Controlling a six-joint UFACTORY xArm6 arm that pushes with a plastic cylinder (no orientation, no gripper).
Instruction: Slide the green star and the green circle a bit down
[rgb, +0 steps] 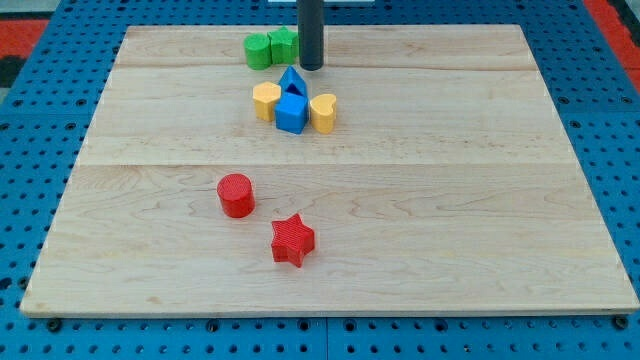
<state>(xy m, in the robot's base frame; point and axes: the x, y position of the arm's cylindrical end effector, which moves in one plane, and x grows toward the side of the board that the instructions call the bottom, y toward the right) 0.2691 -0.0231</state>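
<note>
Two green blocks sit side by side near the top edge of the counter (480, 250), a little left of centre: the green circle (258, 51) on the view's left and the green star (283, 44) touching it on the right. My tip (311, 66) stands just beside the star on its right, about level with the lower part of the pair rather than above them. No pincer exists on this arm, only the dark rod, so there is nothing to be apart or together.

Just below the green pair lies a tight cluster: a blue triangle (292, 80) on top, a blue cube (291, 113) under it, a yellow block (266, 101) at the left and a yellow heart (323, 112) at the right. A red cylinder (236, 195) and a red star (292, 240) rest well apart, lower in the frame.

To do this well, I would judge the tip must first go round to the top side of the greens, between them and the counter's upper edge, without nudging the star sideways. Pushing near the seam where the two touch should carry both together; pushing one alone may spin it off. The slide should be short, since the blue triangle is near below and a long push would jam the greens into that cluster.
</note>
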